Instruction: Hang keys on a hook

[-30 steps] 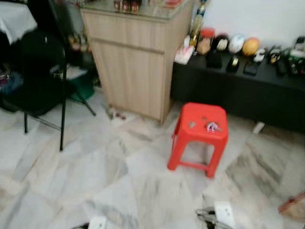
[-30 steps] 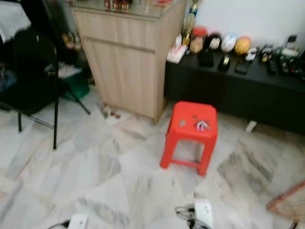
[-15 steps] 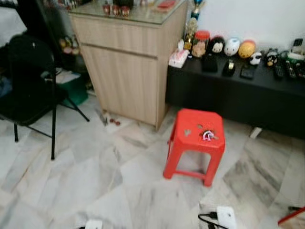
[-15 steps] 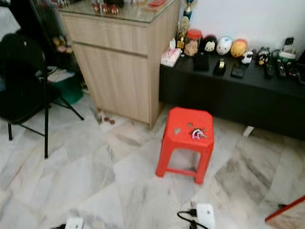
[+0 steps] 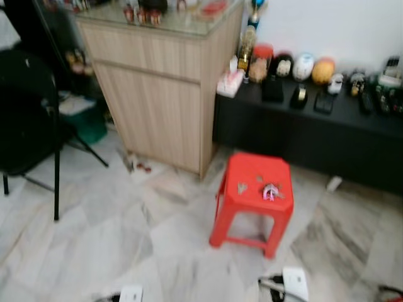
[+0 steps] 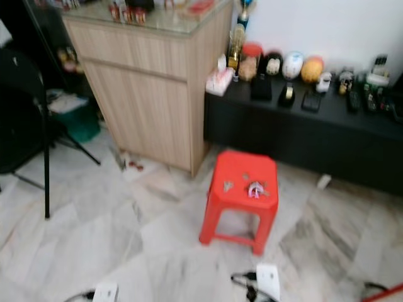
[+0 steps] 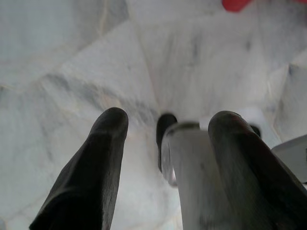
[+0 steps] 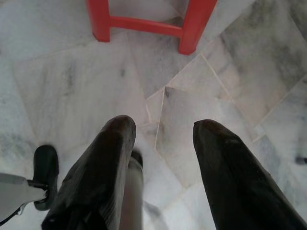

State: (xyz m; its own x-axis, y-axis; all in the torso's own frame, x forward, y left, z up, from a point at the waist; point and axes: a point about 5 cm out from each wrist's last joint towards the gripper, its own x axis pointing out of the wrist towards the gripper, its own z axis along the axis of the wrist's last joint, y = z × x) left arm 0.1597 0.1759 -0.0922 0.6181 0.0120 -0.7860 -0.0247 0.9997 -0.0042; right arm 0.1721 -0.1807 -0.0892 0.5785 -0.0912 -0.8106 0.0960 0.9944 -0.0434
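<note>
The keys lie on the red stool, well beyond both jaws. Left gripper and right gripper hang over marble floor, jaws wide and empty.

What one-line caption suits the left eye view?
Keys lie on a red stool before a wooden cabinet and a cluttered black bench.
</note>
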